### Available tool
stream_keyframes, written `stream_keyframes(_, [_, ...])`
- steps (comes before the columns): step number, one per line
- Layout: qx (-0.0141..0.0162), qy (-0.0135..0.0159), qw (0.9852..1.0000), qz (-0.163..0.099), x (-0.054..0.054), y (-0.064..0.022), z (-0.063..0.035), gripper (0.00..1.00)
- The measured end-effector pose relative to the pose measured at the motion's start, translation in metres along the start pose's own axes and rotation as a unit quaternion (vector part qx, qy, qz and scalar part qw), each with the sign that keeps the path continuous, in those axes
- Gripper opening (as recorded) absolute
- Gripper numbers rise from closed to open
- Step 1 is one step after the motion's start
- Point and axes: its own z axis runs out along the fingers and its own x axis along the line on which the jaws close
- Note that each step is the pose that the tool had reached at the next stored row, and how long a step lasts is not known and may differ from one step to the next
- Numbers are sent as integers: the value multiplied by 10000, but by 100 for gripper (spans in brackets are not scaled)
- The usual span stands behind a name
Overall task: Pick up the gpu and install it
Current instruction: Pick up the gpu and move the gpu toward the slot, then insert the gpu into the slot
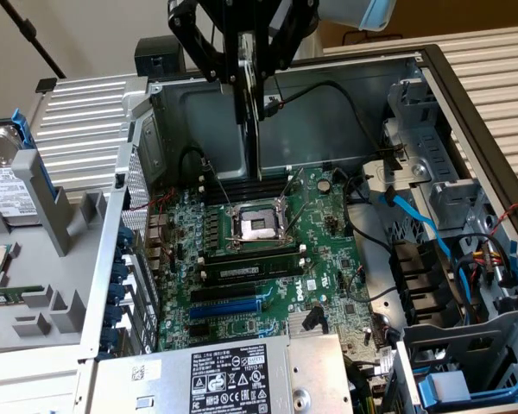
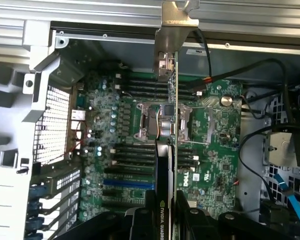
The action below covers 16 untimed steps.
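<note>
Exterior view: the arm enters from above, gripper (image 1: 244,73) pointing straight down over the open case (image 1: 432,78), jaws clamped on the gpu (image 1: 252,129). The card hangs upright, edge down, above the far part of the motherboard (image 1: 328,259), just beyond the CPU socket (image 1: 257,226). The blue slot (image 1: 229,304) lies nearer, uncovered. Black cables (image 1: 345,95) run to the exterior view's right, apart from the card. In the wrist view, the silver bracket (image 2: 177,22) sits at the end away from the fingers.

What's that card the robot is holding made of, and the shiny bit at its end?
The gpu looks like green circuit board, with a matte black cover, likely plastic. Its end bracket looks like bare silvery metal: it shines.
</note>
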Motion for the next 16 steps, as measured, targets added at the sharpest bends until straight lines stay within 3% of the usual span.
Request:
stream_keyframes(5, [12, -11, 10000, 1, -12, -3, 59, 27])
stream_keyframes(16, [13, -11, 10000, 1, -12, -4, 60, 27])
